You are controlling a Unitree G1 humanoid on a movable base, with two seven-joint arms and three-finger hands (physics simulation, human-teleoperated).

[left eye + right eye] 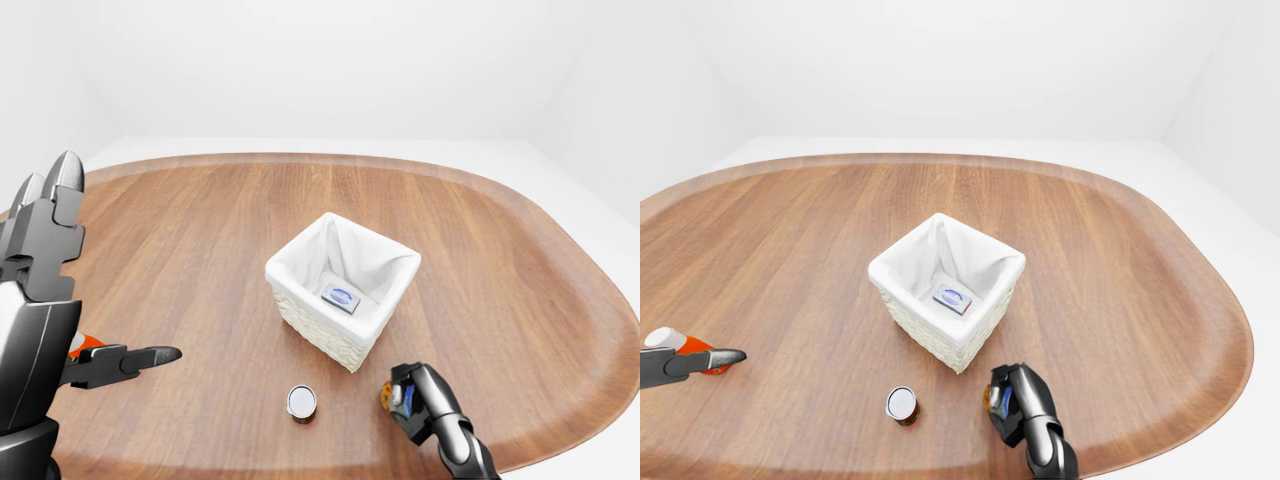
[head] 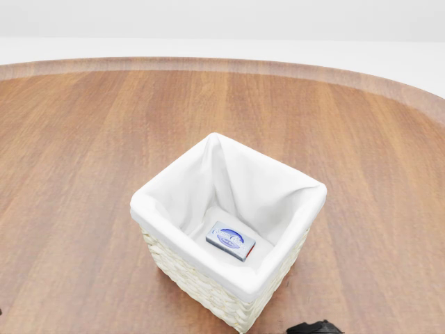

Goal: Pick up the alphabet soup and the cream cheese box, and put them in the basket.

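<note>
Cream cheese box [image 2: 231, 240] already sits in our basket [image 1: 385, 306], a small can [image 1: 902, 404] stands on the worktop [image 1: 200, 260] just below; our right hand [image 1: 1008, 403] wraps something orange-blue beside it, left hand [image 1: 120, 362] open

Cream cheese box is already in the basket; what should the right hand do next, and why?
Probably close the right hand firmly on the orange-and-blue can it wraps, likely the alphabet soup, then lift. The cream cheese box already lies inside the basket, just above the hand in the right-eye view.
</note>
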